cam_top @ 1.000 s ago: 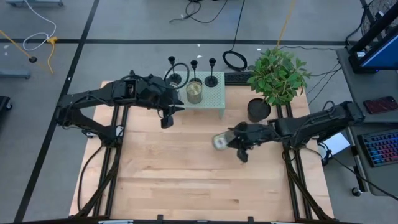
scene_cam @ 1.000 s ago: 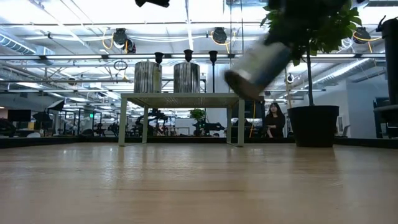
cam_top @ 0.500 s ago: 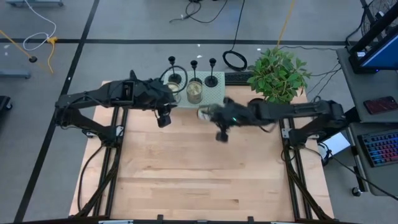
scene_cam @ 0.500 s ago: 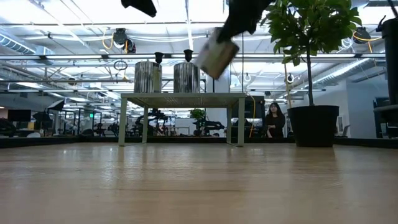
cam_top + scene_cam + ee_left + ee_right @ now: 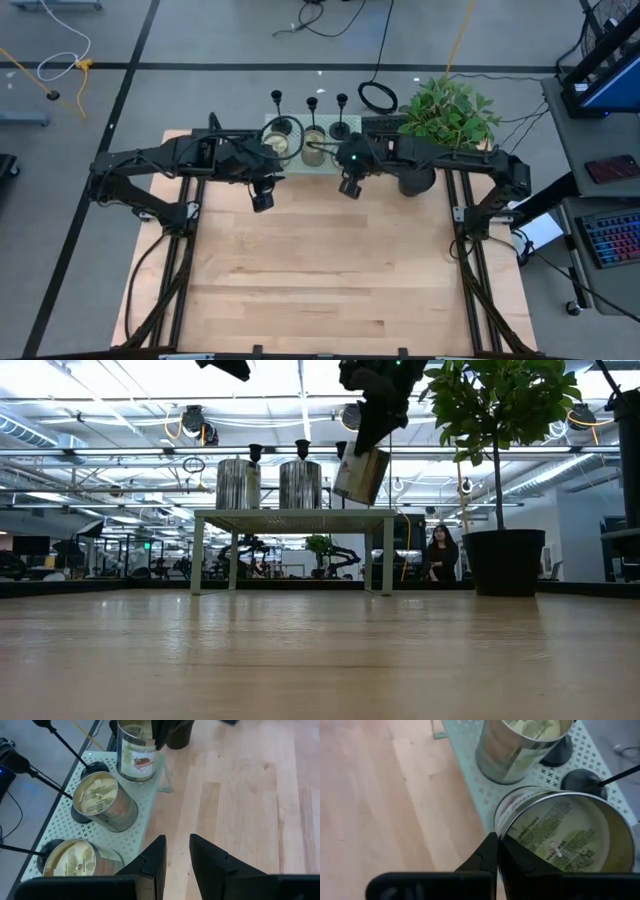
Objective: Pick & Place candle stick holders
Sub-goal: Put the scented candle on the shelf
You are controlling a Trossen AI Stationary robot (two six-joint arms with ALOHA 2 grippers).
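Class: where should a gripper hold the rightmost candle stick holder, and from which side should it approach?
On the rightmost candle stick holder, probably the thin upright stem, from above: its base is flat, and metal tins crowd it.

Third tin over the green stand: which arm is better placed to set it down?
The right. Its gripper already holds the tilted tin above the stand's free end. The left gripper hangs open and empty beside the stand.

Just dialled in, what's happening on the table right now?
The right gripper holds a metal candle tin, tilted, above the right end of the small pale green perforated stand. Two similar tins already sit on it, beside three thin black candle stick holders along its far edge. The left gripper hovers open near the stand, holding nothing.
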